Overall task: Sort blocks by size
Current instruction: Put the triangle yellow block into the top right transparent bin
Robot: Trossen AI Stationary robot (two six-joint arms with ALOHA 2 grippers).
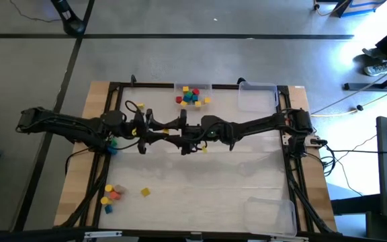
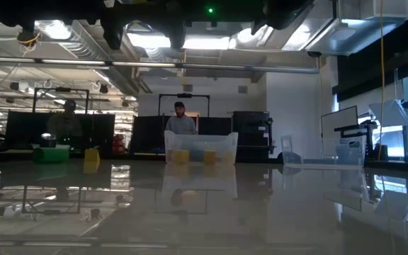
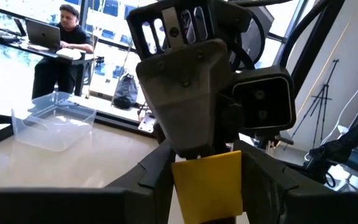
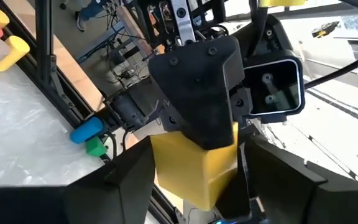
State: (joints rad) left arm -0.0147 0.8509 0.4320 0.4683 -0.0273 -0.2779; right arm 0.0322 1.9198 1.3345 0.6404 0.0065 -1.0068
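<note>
Both arms meet level above the middle of the table. A yellow block (image 3: 209, 180) sits between the fingers of my left gripper (image 3: 207, 190), which is shut on it. My right gripper (image 4: 194, 186) faces it from the table's right, and the same yellow block (image 4: 191, 165) lies between its open fingers. In the high view the left gripper (image 1: 163, 131) and right gripper (image 1: 185, 140) partly hide the block. Other blocks (image 1: 192, 96) lie in a clear tray at the far edge. Several more (image 1: 111, 193) lie loose at the near left. My left gripper pinches the yellow block by two opposite sides (image 3: 179, 186) between its two fingers. The fingers come level from the table's left. The block is lifted clear of the table. My right gripper has a finger (image 4: 135, 180) on either side of the block; whether they touch it, I cannot tell.
An empty clear tray (image 1: 257, 95) stands at the far right and another (image 1: 271, 216) at the near right. A lone yellow block (image 1: 145, 192) lies near left. Blue and green blocks (image 1: 111, 145) lie under the left arm. People sit beyond the table's far side.
</note>
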